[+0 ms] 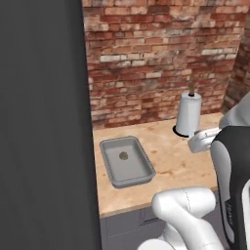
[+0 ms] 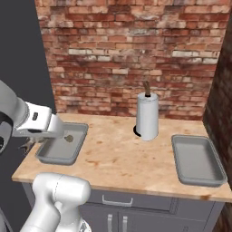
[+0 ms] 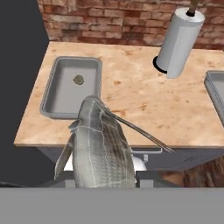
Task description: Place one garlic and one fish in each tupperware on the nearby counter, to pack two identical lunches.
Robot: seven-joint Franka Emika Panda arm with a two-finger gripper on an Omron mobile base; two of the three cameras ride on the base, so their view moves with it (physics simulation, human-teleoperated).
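Observation:
A silver-grey fish point(image 3: 100, 148) with a thin tail fills the near part of the hand view, and my gripper point(image 2: 31, 141) is shut on it; the fingertips are hidden behind it. The hand hangs in front of the counter point(image 2: 122, 154), short of its front edge and to the right of the left tupperware point(image 2: 56, 158) point(image 3: 48, 94) point(image 1: 110, 166). In that tub lies one small round garlic point(image 3: 78, 79) point(image 1: 123, 156) point(image 2: 69, 138). The other tupperware point(image 2: 199, 179) point(image 3: 216, 94) sits at the counter's right end with nothing in it.
A white paper-towel roll point(image 2: 147, 115) point(image 1: 188, 114) point(image 3: 180, 41) stands at the back of the counter between the tubs. A tall dark panel point(image 1: 44, 122) rises just left of the counter. A brick wall closes the back and right. Dark cabinet fronts point(image 2: 136, 213) lie below.

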